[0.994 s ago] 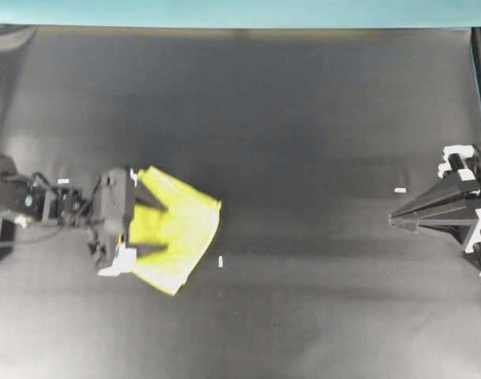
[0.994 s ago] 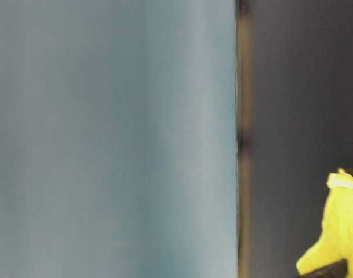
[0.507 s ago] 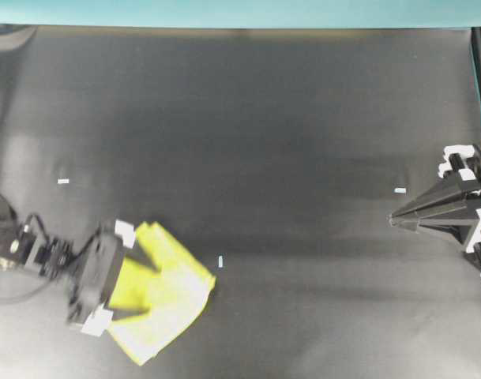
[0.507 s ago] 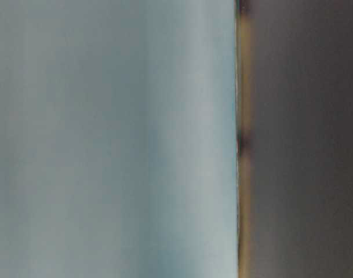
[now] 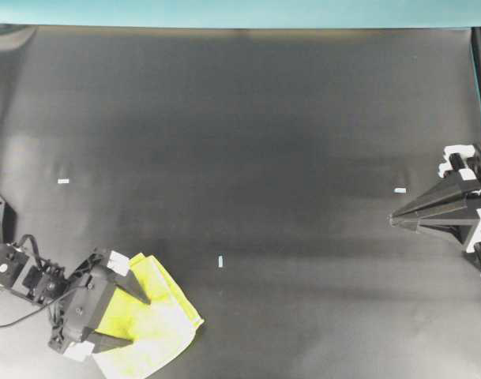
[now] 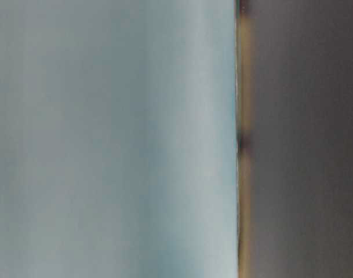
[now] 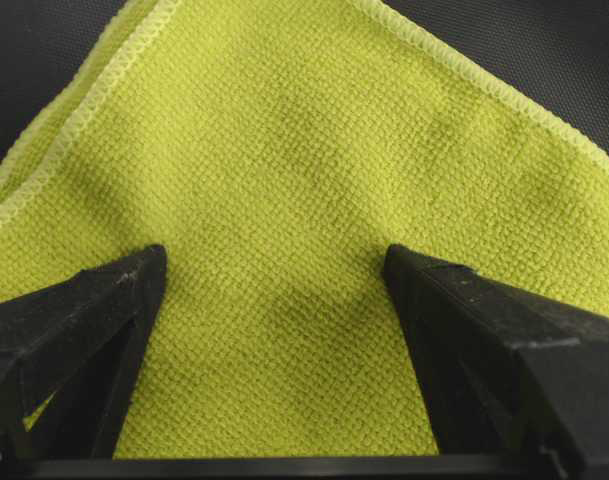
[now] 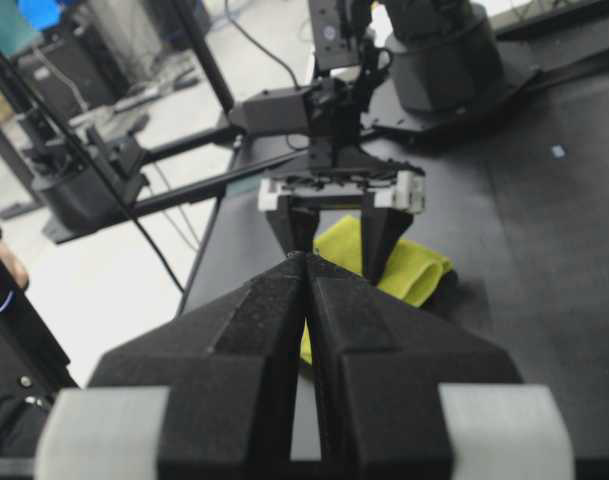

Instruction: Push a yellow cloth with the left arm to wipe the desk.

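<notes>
The yellow cloth lies flat on the black desk at the lower left of the overhead view. My left gripper is open, and both spread fingertips press down on the cloth's near half. In the left wrist view the cloth fills the frame between the two black fingers, with my left gripper resting on it. My right gripper is shut and empty at the right edge, well away from the cloth. The right wrist view shows its closed tips, with the cloth and left arm far ahead.
A teal edge strip runs along the desk's far side. Small white marks dot the surface. The cloth's lower corner is close to the bottom edge of the overhead view. The table-level view is blurred and shows only bare desk.
My left arm has slid the cloth toward the bottom left of the overhead view, turning slightly. The cloth has left the table-level view. The right arm has not moved.
</notes>
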You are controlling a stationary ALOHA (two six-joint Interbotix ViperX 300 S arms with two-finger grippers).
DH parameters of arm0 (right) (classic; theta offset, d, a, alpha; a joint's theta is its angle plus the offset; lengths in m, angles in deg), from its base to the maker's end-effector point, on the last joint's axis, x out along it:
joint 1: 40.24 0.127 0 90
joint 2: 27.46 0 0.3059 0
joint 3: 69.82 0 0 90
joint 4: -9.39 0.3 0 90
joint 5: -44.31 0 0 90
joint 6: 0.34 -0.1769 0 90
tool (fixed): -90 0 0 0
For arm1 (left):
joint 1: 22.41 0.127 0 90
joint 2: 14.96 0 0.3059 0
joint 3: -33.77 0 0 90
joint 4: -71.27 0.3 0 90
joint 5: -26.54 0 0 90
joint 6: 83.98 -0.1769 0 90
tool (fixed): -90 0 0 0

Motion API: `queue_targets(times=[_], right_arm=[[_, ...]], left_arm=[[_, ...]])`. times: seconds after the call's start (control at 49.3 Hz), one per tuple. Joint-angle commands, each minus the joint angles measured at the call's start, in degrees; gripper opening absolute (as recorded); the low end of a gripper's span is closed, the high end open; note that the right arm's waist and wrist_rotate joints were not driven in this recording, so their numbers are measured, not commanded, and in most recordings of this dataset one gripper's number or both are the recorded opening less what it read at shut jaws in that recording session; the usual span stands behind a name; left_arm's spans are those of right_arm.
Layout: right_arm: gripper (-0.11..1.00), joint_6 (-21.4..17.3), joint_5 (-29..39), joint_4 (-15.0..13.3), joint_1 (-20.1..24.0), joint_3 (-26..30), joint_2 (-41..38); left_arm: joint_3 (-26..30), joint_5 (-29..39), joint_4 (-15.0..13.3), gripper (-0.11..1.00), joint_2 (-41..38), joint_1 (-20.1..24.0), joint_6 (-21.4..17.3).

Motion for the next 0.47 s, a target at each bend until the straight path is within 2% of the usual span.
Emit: queue_targets(times=[0.0,0.446], right_arm=[[0.00,0.00,-0.53,0.09,0.00,0.44,-0.18],[0.00,0.00,-0.53,0.09,0.00,0.44,-0.18]], left_arm=[[0.18,0.18,0.18,0.87,1.93,-0.35,0.00],[0.18,8.09,0.18,0.87,12.04,-0.35,-2.02]])
